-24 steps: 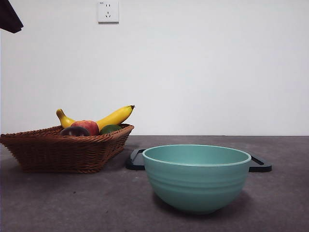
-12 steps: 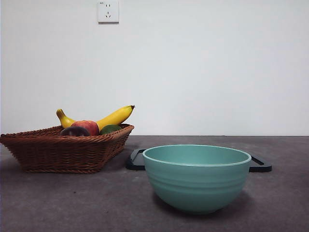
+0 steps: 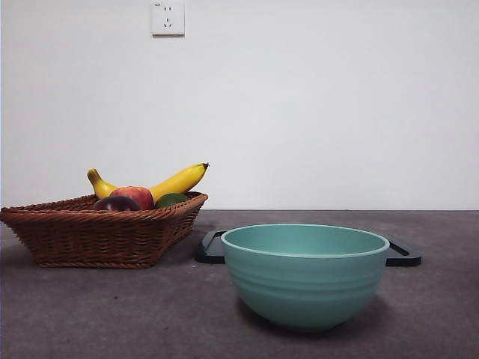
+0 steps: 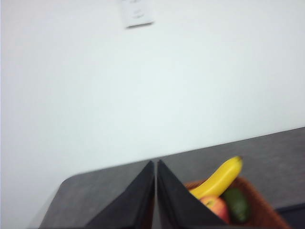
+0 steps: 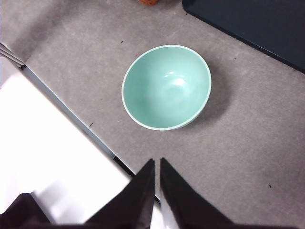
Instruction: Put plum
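Observation:
The plum is dark maroon and lies at the front of the brown wicker basket on the left, only its top showing over the rim. Beside it are a red-and-yellow fruit, a banana and a green fruit. My left gripper is shut and empty, raised high over the table in front of the basket; its jaws hide the plum in that view. My right gripper is shut and empty, high above the table's near edge, with the teal bowl below it.
The teal bowl stands empty at front centre. A flat black tray lies behind it, also seen as the black tray in the right wrist view. The table edge and white floor lie near the right arm. A wall socket is above.
The black arm tip at the top left corner of the front view has moved out of view. The fruit, basket and bowl have not moved.

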